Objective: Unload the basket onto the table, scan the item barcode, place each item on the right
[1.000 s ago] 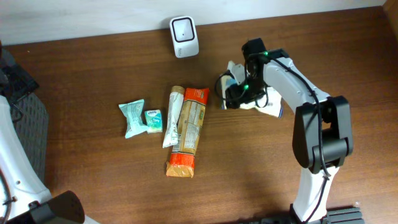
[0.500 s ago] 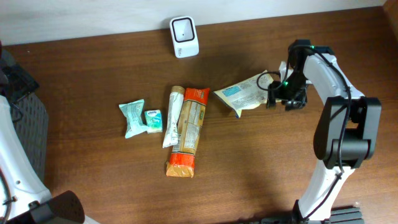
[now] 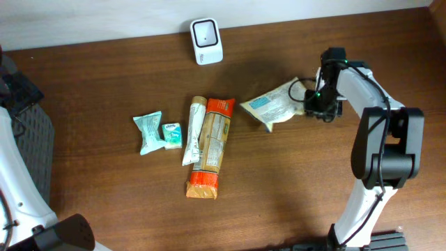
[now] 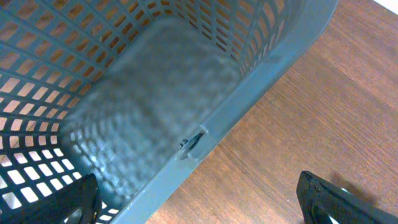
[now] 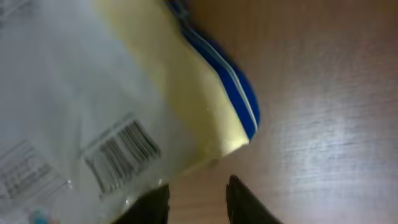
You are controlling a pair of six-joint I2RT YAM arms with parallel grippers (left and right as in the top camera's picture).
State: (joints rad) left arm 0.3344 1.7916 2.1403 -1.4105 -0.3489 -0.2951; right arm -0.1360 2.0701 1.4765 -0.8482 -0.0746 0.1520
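Left claw (image 4: 196,208) spread wide over grey basket (image 4: 155,124), far left of scanner (image 3: 206,41). Yellow packet (image 3: 275,104) flat on table, front-right of scanner, barcode (image 5: 121,152) showing. Right claw (image 3: 318,106) narrowed at packet's edge farthest from scanner; cannot tell whether pinching.

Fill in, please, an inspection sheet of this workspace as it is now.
surface: brown wooden table, no spill seen.
job's things: white scanner at the far edge; yellow-white packet, its barcode showing in the right wrist view.
clutter: teal packet, small green packet, white stick pack, orange cracker pack, side by side.
grippers: left gripper open above grey basket; right gripper at the packet's edge, grip unclear.
cables: thin dark loop by right gripper.
surroundings: pale wall behind table.
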